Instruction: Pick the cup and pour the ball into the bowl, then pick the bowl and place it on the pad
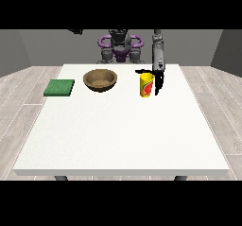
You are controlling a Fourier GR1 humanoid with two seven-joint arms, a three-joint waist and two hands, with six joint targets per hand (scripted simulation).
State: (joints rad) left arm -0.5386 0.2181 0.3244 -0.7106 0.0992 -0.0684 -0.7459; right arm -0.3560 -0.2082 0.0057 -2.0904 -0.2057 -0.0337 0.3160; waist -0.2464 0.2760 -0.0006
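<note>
Table layout, three items in a row

On the table (pixel 118 135) we see pad (pixel 59 87) at view's left, bowl (pixel 100 80) right of it, cup (pixel 146 84) further right, hand (pixel 158 82) just beside cup's right.

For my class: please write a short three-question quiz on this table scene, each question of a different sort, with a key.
1. True or false: the green pad lies at the view's left of the wooden bowl.
2. Multiple choice: the hand at the view's right is (A) beside the yellow cup, (B) inside the bowl, (C) resting on the pad.
3. Fill in: cup, bowl and pad all stand on the white ____.

Key
1. True
2. A
3. table
</note>
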